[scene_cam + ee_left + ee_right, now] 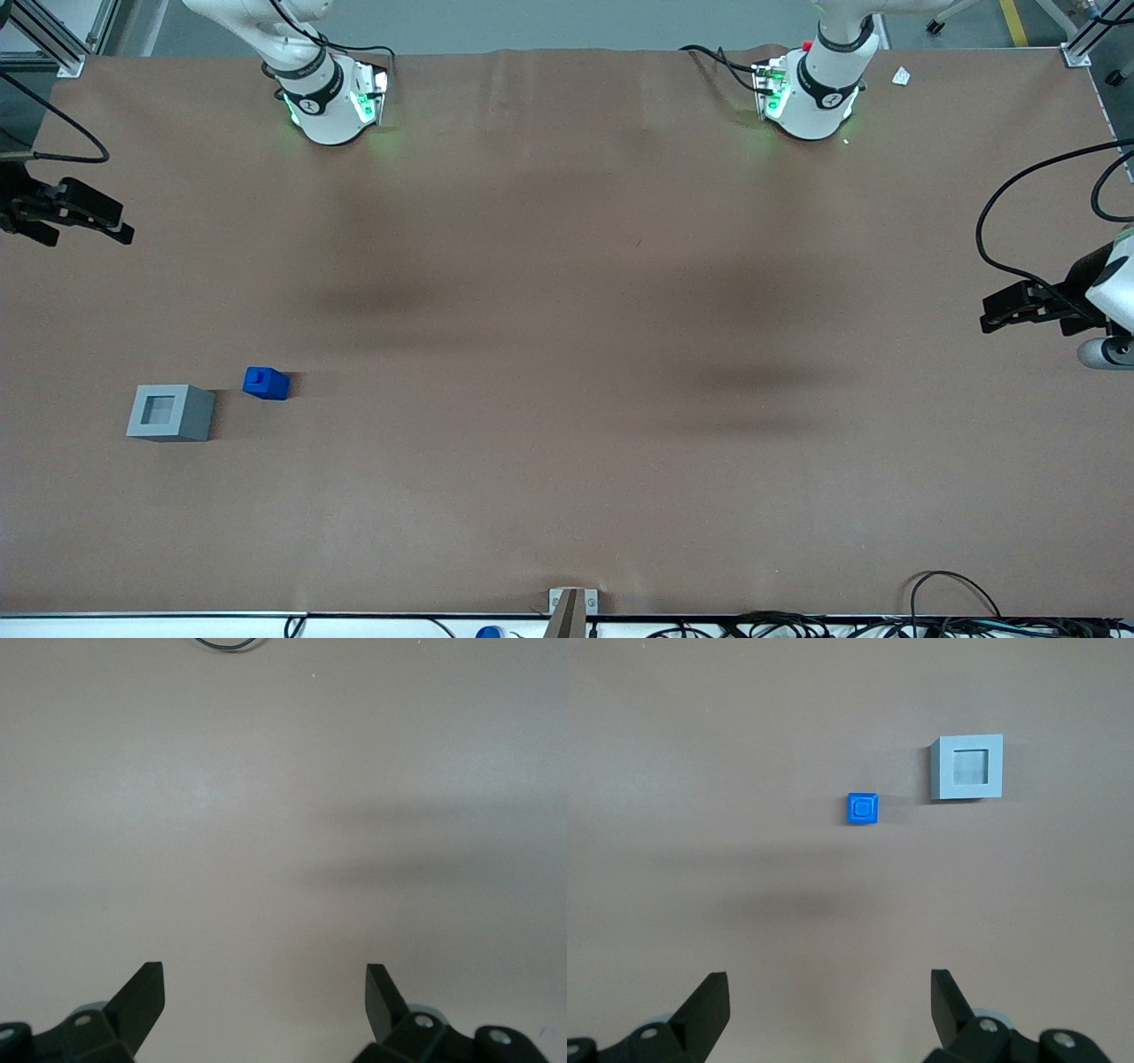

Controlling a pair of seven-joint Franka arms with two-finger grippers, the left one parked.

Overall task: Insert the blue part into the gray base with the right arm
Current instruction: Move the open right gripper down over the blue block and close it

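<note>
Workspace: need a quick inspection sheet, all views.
Surface: brown table cover, creased toward the arm bases.
Job's things: blue part on the cover, stud up, apart from gray base; base recess empty.
Clutter: small white scrap near the parked arm's base.
Grippers: right arm's tool open, holding nothing, raised above the cover, away from both blocks.
Cables: bundle along the table edge nearest the front camera.
Surroundings: aluminium frame post at the table corner.

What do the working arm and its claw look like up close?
The right arm is white with black joint bands, a green-lit base and thin black cables. Its gripper, at the working arm's table edge, is matte black with two wedge-shaped fingers, spread apart.
</note>
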